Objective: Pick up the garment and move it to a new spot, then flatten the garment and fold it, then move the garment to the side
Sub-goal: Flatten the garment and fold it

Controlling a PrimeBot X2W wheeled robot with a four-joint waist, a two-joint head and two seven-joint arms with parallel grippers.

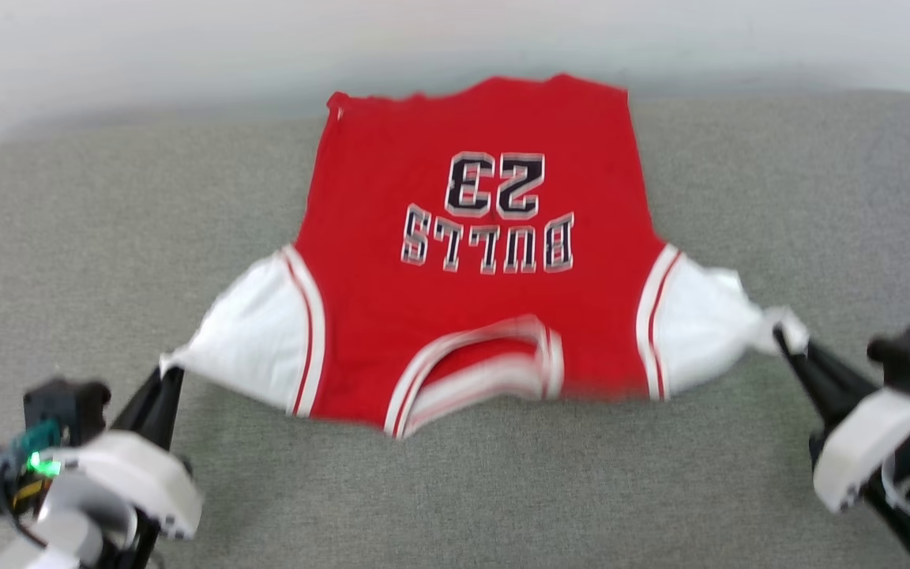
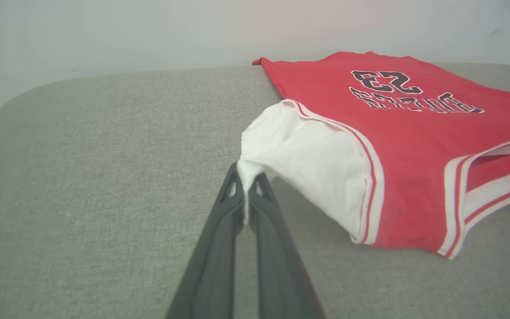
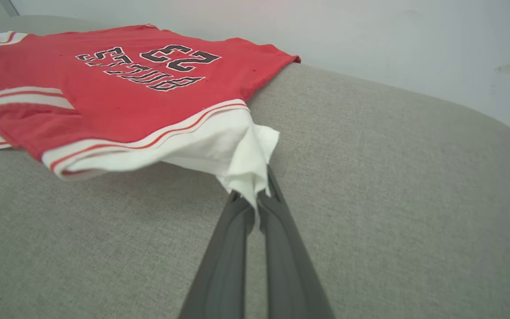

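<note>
One red garment [image 1: 471, 316]: "BULLS 23"

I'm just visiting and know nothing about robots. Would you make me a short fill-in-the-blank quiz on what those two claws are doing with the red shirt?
1. The left claw is shut on the tip of a ___ sleeve of the garment.
2. The right claw pinches the other ___.
3. The number printed on the garment is ___.
4. Beneath the garment is a ___ fabric surface.
Missing words: white; sleeve; 23; gray.
</note>
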